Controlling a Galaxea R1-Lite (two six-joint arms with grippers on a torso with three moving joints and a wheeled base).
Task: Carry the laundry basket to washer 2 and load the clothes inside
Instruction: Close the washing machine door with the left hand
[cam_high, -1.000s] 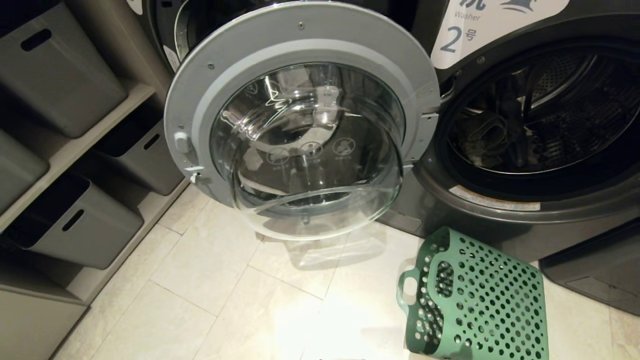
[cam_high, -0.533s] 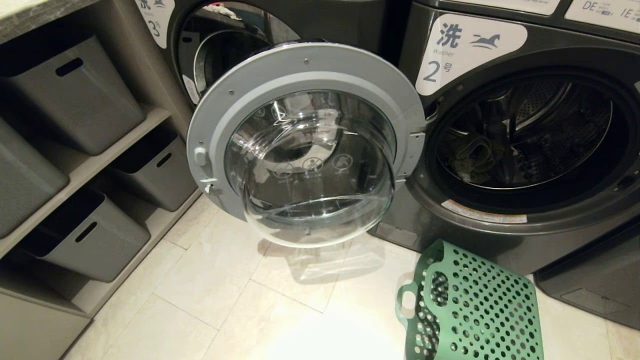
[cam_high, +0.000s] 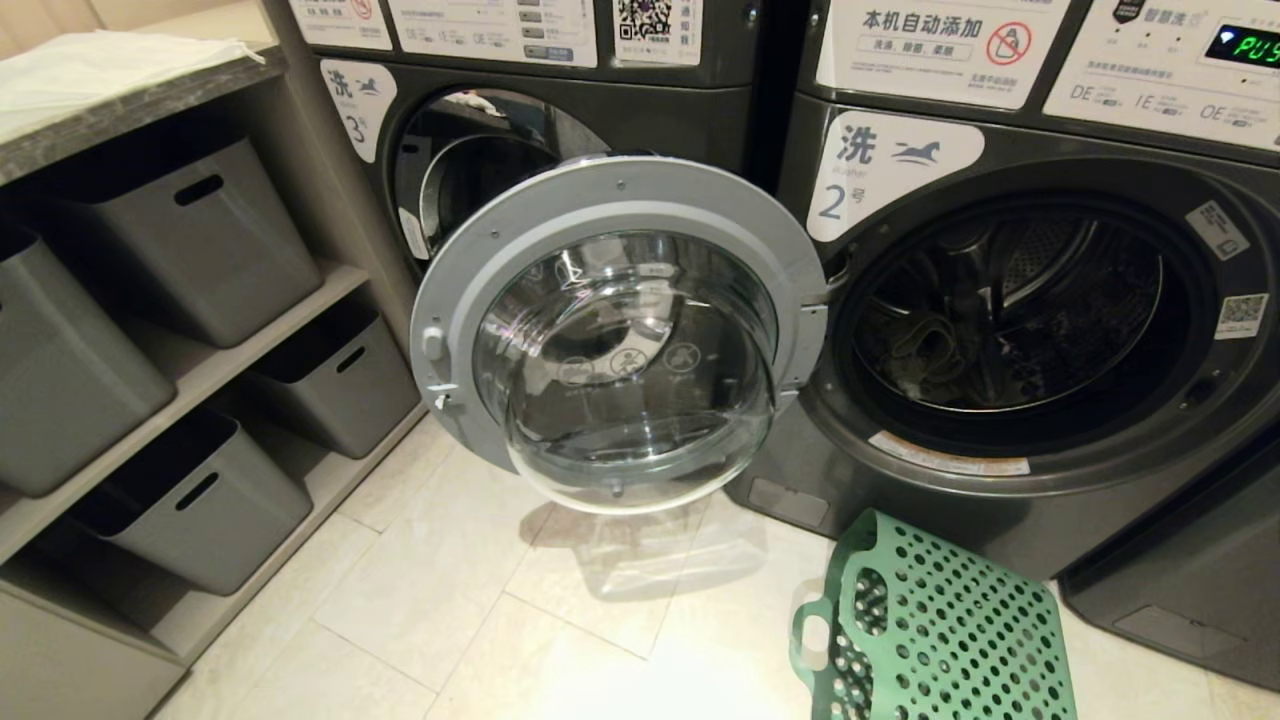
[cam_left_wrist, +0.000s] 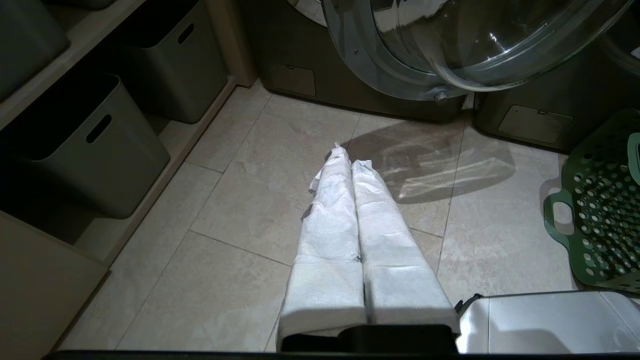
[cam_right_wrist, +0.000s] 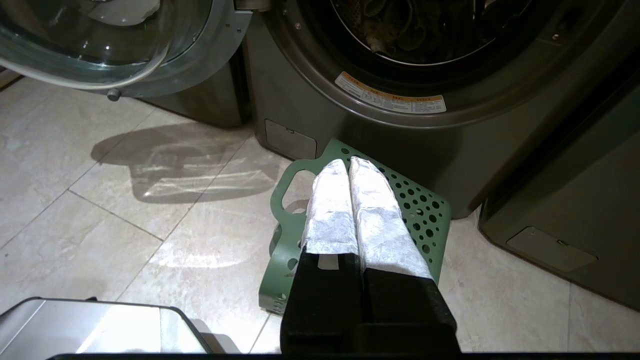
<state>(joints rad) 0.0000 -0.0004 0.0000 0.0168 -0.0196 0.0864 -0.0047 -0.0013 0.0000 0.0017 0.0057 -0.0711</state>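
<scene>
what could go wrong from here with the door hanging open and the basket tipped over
Washer 2's open door swings out across the washer 3 opening, so a turning base could clip it. The laundry basket lies tipped against washer 2, in the way of closing in. Garments sit near the drum's front and might catch.

Pale tiled floor (cam_high: 450, 610): laundry basket (cam_high: 950, 640) tipped on its side at 5 o'clock just in front of washer 2 (cam_high: 1010, 500), washer 3 (cam_high: 560, 110) at 12, shelf unit (cam_high: 180, 400) with grey bins (cam_high: 190, 500) at 9.
</scene>
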